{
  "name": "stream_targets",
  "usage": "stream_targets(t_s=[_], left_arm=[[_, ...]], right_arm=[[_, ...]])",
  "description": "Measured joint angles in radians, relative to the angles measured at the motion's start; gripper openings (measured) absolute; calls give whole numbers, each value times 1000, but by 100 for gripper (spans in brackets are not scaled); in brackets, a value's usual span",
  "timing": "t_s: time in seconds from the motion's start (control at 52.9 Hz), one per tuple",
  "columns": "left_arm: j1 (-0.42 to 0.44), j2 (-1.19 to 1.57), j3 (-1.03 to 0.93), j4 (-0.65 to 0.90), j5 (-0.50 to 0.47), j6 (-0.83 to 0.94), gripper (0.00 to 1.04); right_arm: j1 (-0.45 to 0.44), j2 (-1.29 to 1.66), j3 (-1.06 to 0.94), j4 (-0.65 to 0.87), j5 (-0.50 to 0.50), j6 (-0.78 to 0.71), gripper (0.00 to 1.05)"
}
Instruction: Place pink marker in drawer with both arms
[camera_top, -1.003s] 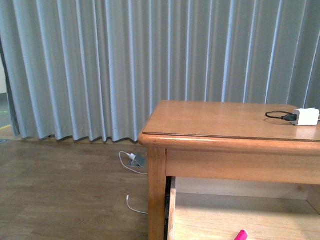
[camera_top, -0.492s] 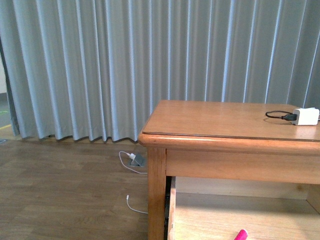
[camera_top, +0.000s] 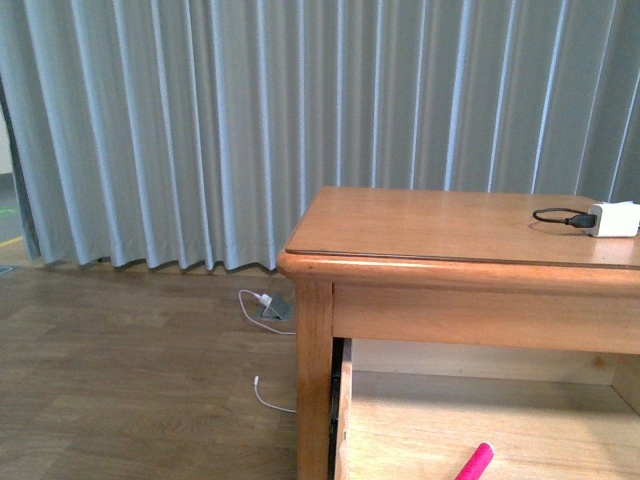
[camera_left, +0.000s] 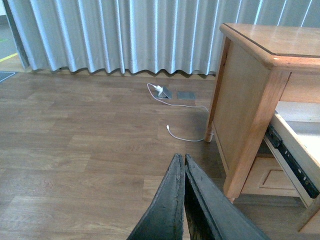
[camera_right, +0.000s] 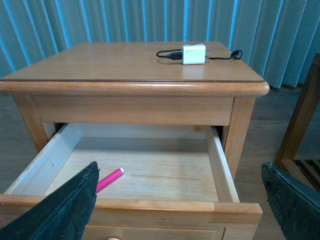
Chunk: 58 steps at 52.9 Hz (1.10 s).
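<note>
Right wrist view: pink marker (camera_right: 109, 180) lies on drawer (camera_right: 220, 165) floor near front edge; we judge it light, stiff, roll-prone; grip mid-barrel; right gripper (camera_right: 179, 172) spread wide, left gripper (camera_left: 182, 161) pinched together, both empty.

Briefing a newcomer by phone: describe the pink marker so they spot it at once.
Find the wooden table before the grey curtain; its drawer stands open. The pink marker lies on the drawer's pale floor. It alone is bright pink; the white charger sits atop the table.
</note>
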Motion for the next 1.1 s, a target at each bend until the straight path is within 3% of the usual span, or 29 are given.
stream_targets(t_s=[0.17, 0.265, 0.416, 0.492, 0.681, 1.097], left_arm=[[0, 0, 0, 0, 0, 0, 33], [0, 0, 0, 0, 0, 0, 55], [0, 0, 0, 0, 0, 0, 81], [0, 0, 0, 0, 0, 0, 99], [0, 0, 0, 0, 0, 1, 99], [0, 0, 0, 0, 0, 0, 99]], right_arm=[[1, 2, 0, -3, 7, -2, 96], [37, 56, 41, -164, 91, -5, 96], [52, 211, 90, -313, 41, 1, 96], [71, 340, 110, -309, 25, 22, 96], [188, 616, 185, -240, 34, 38, 96], [263, 1154, 344, 13, 114, 85, 96]])
